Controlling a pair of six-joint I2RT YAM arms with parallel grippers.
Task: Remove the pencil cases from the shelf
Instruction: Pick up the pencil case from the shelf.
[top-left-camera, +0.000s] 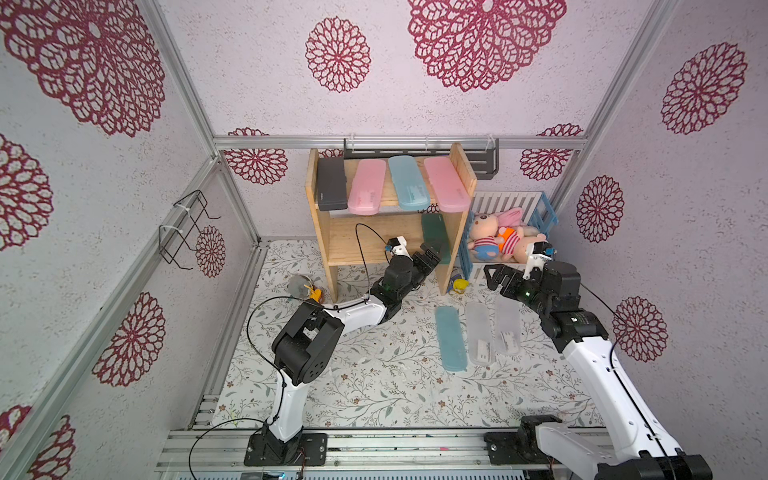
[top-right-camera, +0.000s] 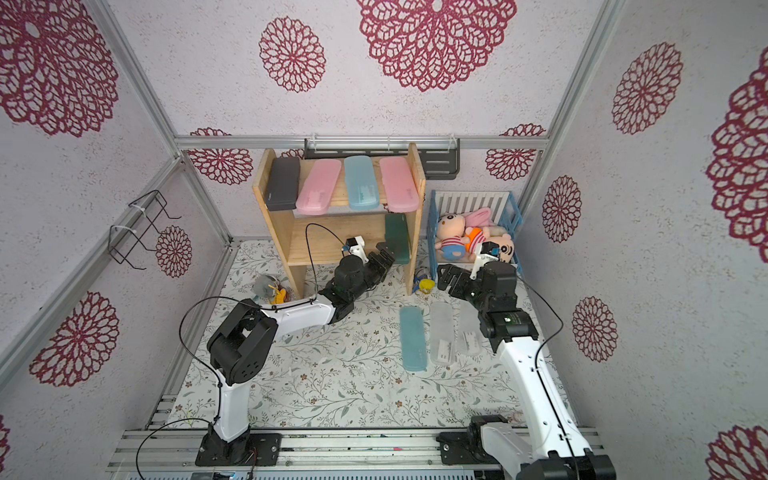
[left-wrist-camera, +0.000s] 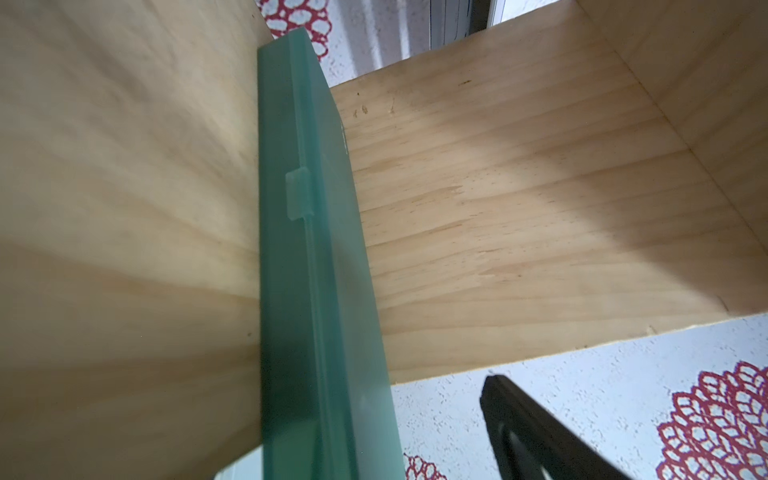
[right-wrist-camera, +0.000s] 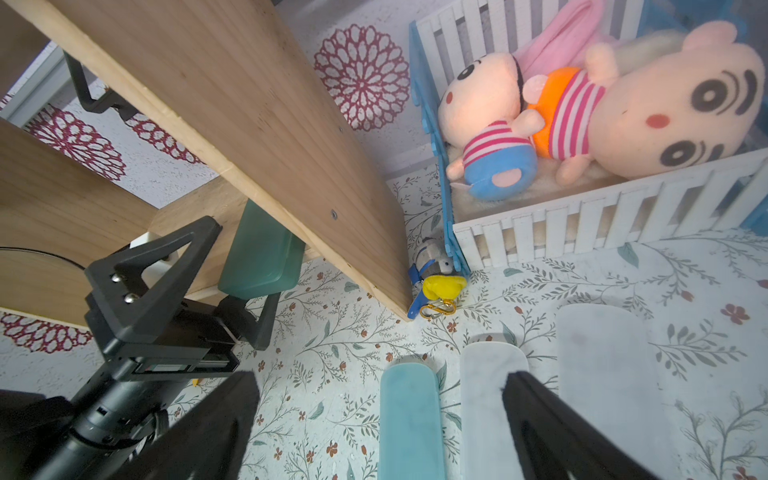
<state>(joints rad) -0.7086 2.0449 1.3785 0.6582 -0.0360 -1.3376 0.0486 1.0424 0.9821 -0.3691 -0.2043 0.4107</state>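
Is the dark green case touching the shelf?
Touching. Left wrist view: the dark green case lies with its long side flush against the shelf, no gap between them.

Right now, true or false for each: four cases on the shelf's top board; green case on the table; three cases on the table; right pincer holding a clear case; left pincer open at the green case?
1. Four cases lie on the top board of the shelf: black case, pink case, light blue case, second pink case. True.
2. The dark green case lies on the table. False: it lies flat on the lower board, near the side panel.
3. Three cases lie on the table: teal case and two frosted clear cases. True.
4. The right pincer holds a clear case. False: it is open and empty.
5. The left pincer is open at the dark green case. True.
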